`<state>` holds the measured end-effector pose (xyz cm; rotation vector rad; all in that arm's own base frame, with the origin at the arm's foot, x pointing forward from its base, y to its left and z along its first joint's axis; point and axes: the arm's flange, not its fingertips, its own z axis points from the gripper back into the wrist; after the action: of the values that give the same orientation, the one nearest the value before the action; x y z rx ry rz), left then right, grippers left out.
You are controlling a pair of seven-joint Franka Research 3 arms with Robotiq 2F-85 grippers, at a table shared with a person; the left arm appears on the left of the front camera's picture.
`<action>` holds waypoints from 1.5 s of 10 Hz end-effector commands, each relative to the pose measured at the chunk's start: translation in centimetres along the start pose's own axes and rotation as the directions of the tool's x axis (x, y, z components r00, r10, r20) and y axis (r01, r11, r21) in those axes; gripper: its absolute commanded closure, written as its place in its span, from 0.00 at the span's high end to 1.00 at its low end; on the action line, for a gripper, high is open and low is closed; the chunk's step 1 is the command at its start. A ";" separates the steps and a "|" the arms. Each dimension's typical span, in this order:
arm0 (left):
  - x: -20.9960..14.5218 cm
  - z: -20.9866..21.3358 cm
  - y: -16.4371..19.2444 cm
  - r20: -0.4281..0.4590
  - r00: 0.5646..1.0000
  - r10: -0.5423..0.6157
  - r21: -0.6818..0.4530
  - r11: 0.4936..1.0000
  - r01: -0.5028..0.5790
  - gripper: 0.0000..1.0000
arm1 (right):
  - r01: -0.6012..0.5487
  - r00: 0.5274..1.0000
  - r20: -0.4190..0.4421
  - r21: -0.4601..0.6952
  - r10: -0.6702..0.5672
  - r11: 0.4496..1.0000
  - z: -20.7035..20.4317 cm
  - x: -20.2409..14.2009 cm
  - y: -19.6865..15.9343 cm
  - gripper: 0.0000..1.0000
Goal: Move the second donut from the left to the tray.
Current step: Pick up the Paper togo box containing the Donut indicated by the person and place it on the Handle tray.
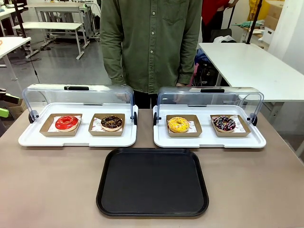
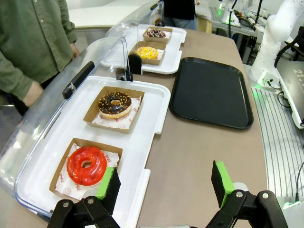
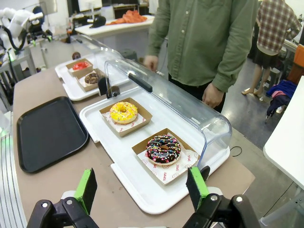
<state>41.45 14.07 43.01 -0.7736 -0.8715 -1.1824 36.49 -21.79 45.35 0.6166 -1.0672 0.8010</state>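
The near white display tray (image 2: 142,137) held two cardboard boxes. The chocolate-iced donut (image 2: 115,105) sat in the box toward its far end, and the red-iced donut (image 2: 86,165) in the box at its near end. The black tray (image 2: 211,92) lay beside the display tray, opposite its raised clear lid (image 2: 57,109). The left gripper (image 2: 165,186) hung over the display tray's near edge, pads spread wide, holding nothing. A person's green sleeve (image 2: 28,42) showed beyond the lid.

Both grippers open and empty, raised on the near side.
The left gripper (image 2: 164,186) hovers at the near left, its green pads (image 2: 221,179) spread wide with nothing between them. The right gripper (image 3: 141,189) hovers at the near right, jaws likewise parted and empty, fingers angled downward and toward the far side.
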 end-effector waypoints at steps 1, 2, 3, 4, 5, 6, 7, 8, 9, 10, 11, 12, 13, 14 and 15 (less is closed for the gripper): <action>0.3 -0.1 -0.4 0.000 1.000 0.010 0.012 1.000 -0.010 1.00 | -0.028 0.999 0.033 -0.010 0.028 1.000 -0.1 0.0 -0.3 1.00; 0.3 -0.1 -0.4 0.000 1.000 0.010 0.012 1.000 -0.010 1.00 | -0.028 0.999 0.033 -0.010 0.028 1.000 -0.1 0.0 -0.3 1.00; 0.3 -0.1 -0.4 0.000 1.000 0.010 0.012 1.000 -0.010 1.00 | -0.028 0.999 0.033 -0.010 0.028 1.000 -0.1 0.0 -0.3 1.00; 0.3 -0.1 -0.4 0.000 1.000 0.010 0.012 1.000 -0.010 1.00 | -0.028 0.999 0.033 -0.010 0.028 1.000 -0.1 0.0 -0.3 1.00; 0.3 -0.1 -0.4 0.000 1.000 0.010 0.012 1.000 -0.010 1.00 | -0.028 0.999 0.033 -0.010 0.028 1.000 -0.1 0.0 -0.3 1.00; 0.3 -0.1 -0.4 0.000 1.000 0.010 0.012 1.000 -0.010 1.00 | -0.028 0.999 0.033 -0.010 0.028 1.000 -0.1 0.0 -0.3 1.00; 0.3 -0.1 -0.4 0.000 1.000 0.010 0.012 1.000 -0.010 1.00 | -0.028 0.999 0.033 -0.010 0.028 1.000 -0.1 0.0 -0.3 1.00; 0.3 -0.1 -0.4 0.000 1.000 0.010 0.012 1.000 -0.010 1.00 | -0.028 0.999 0.033 -0.010 0.028 1.000 -0.1 0.0 -0.3 1.00; 0.3 -0.1 -0.4 0.000 1.000 0.010 0.012 1.000 -0.010 1.00 | -0.028 0.999 0.033 -0.010 0.028 1.000 -0.1 0.0 -0.3 1.00; 0.3 -0.1 -0.4 0.000 1.000 0.010 0.012 1.000 -0.010 1.00 | -0.028 0.999 0.033 -0.010 0.028 1.000 -0.1 0.0 -0.3 1.00; 0.3 -0.1 -0.4 0.000 1.000 0.010 0.012 1.000 -0.010 1.00 | -0.028 0.999 0.033 -0.010 0.028 1.000 -0.1 0.0 -0.3 1.00; 0.3 -0.1 -0.4 0.000 1.000 0.010 0.012 1.000 -0.010 1.00 | -0.028 0.999 0.033 -0.010 0.028 1.000 -0.1 0.0 -0.3 1.00; 0.3 -0.1 -0.4 0.000 1.000 0.010 0.012 1.000 -0.010 1.00 | -0.028 0.999 0.033 -0.010 0.028 1.000 -0.1 0.0 -0.3 1.00; 0.3 -0.1 -0.4 0.000 1.000 0.010 0.012 1.000 -0.010 1.00 | -0.028 0.999 0.033 -0.010 0.028 1.000 -0.1 0.0 -0.3 1.00; 0.3 -0.1 -0.4 0.000 1.000 0.010 0.012 1.000 -0.010 1.00 | -0.028 0.999 0.033 -0.010 0.028 1.000 -0.1 0.0 -0.3 1.00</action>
<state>41.45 14.07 43.01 -0.7736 -0.8715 -1.1824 36.49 -21.80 45.35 0.6165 -1.0673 0.8013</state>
